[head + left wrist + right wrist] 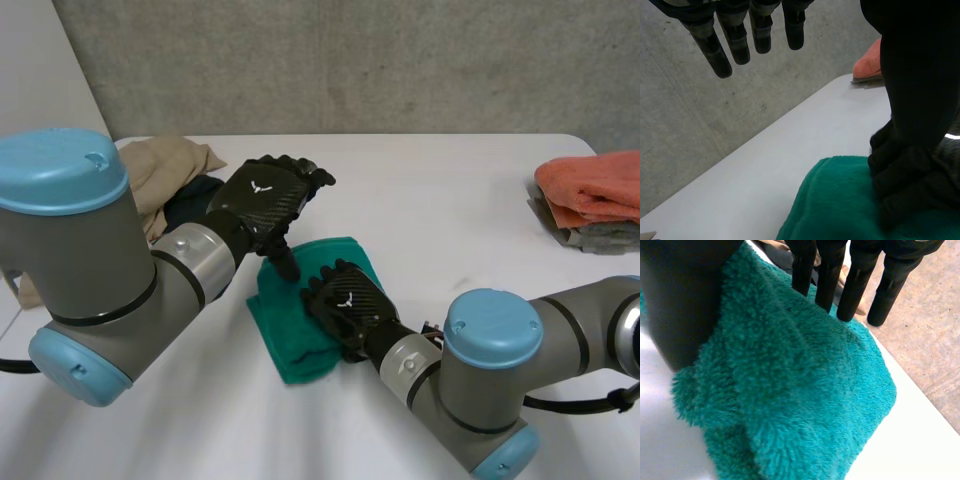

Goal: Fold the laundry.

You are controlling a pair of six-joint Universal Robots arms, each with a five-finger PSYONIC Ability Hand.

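A teal towel (300,345) lies folded in the middle of the white table (450,210). My left hand (265,198) hovers over its far edge, open, with straight fingers (735,42) in the air and the thumb (915,90) pointing down to the towel (835,205), beside my right hand (910,185). My right hand (347,303) lies palm down on the towel's middle. Its straight fingertips (827,287) are just above the pile and its thumb (682,305) leans against the towel's (795,390) thick folded edge.
A beige cloth (165,165) and a dark cloth (192,200) lie at the back left, behind my left arm. At the right edge an orange towel (590,185) (867,65) lies folded on a grey one (600,238). A concrete wall stands behind the table.
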